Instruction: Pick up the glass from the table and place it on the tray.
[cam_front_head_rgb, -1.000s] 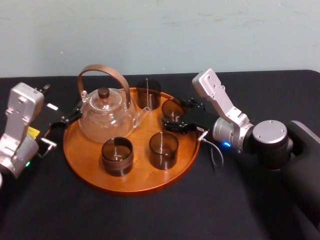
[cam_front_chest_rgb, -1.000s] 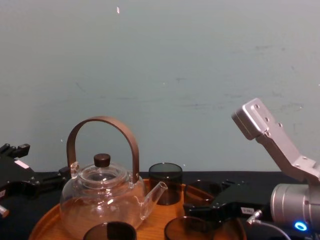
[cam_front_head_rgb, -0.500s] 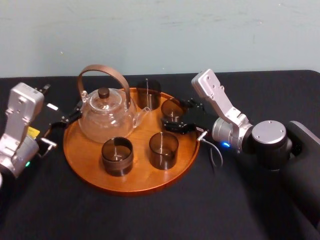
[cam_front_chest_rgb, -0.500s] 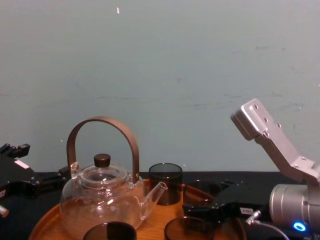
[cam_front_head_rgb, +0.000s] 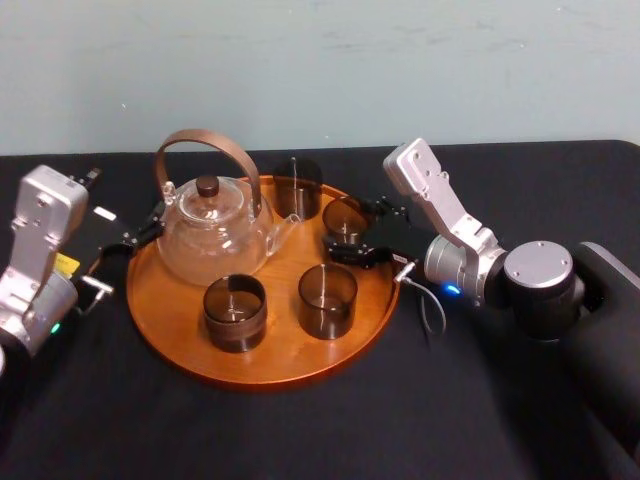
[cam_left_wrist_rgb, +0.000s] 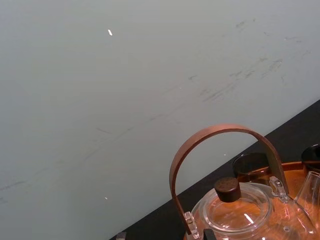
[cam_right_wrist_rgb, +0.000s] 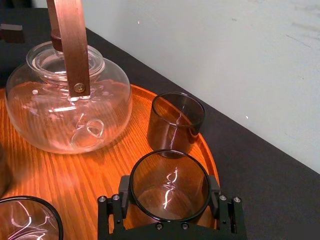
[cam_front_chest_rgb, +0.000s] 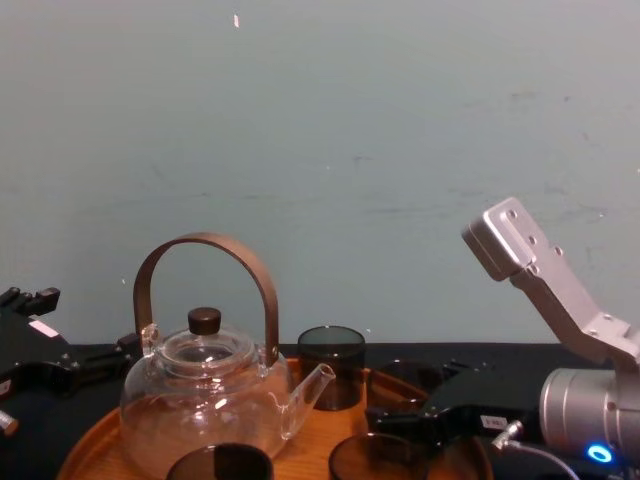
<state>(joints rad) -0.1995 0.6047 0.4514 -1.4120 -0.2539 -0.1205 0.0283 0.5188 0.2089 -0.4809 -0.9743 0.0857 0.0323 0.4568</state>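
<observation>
A smoky glass (cam_right_wrist_rgb: 169, 185) stands between the fingers of my right gripper (cam_right_wrist_rgb: 169, 216), which is shut on it. It sits low over the right side of the round orange-brown wooden tray (cam_front_head_rgb: 280, 362), just inside the rim. In the head view the glass (cam_front_head_rgb: 347, 218) and right gripper (cam_front_head_rgb: 352, 238) are to the right of the teapot. The chest view shows the glass (cam_front_chest_rgb: 405, 382) at the lower right. The tray rests on the black table (cam_front_head_rgb: 400, 420). My left gripper (cam_front_head_rgb: 135, 235) is parked, open, at the tray's left edge.
A glass teapot (cam_front_head_rgb: 212, 235) with a brown arched handle fills the tray's back left. Three more smoky glasses stand on the tray: one at the back (cam_front_head_rgb: 297, 187) and two in front (cam_front_head_rgb: 327, 300) (cam_front_head_rgb: 234, 312). A pale wall rises behind the table.
</observation>
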